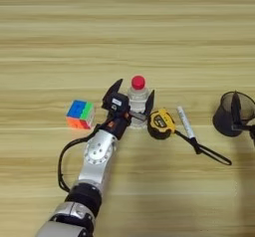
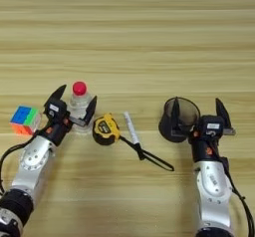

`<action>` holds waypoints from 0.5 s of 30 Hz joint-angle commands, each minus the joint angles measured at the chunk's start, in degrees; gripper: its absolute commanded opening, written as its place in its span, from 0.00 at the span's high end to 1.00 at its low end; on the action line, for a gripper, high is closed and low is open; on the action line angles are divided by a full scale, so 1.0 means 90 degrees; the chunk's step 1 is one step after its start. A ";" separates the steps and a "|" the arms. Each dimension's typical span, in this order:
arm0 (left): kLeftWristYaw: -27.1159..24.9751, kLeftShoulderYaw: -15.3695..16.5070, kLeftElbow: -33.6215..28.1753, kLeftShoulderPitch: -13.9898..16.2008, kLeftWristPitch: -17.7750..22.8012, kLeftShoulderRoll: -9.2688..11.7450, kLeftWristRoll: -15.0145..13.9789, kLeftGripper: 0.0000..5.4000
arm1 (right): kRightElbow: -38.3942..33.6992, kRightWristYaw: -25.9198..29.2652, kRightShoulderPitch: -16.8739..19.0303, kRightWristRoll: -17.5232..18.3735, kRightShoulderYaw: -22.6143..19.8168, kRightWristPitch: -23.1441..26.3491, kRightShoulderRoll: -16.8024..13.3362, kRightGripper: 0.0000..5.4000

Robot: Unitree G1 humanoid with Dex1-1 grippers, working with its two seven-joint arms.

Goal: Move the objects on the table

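The left gripper (image 1: 133,97), fingers spread, straddles the small clear plastic bottle with red cap (image 1: 138,101) (upright) mid-tabletop. The right gripper (image 2: 198,115), also spread, has one finger above the dark translucent cup (image 2: 178,119) toward the right edge.

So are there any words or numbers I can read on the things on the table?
None can be read.
Tape measure: a dark round patch on its face, too blurred to read.
Marker: no print that can be made out.
Bottle, puzzle cube, cup: no writing shows.
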 commanded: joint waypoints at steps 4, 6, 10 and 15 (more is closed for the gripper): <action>0.0010 -0.0275 -0.0523 0.0464 0.0234 -0.0241 -0.0002 0.01 | -0.0097 -0.0057 0.0050 -0.0056 0.0026 0.0006 0.0025 0.00; 0.0008 -0.0352 -0.0645 0.0556 0.0257 -0.0221 0.0017 0.01 | -0.0103 -0.0065 0.0054 -0.0057 0.0031 0.0008 0.0028 0.00; -0.0062 -0.0529 -0.0912 0.0773 0.0279 -0.0155 0.0011 0.01 | -0.0114 -0.0072 0.0059 -0.0061 0.0038 0.0019 0.0032 0.00; -0.0050 -0.0595 -0.1274 0.0971 0.0371 -0.0048 -0.0029 0.01 | -0.0110 -0.0086 0.0058 -0.0060 0.0045 0.0021 0.0030 0.00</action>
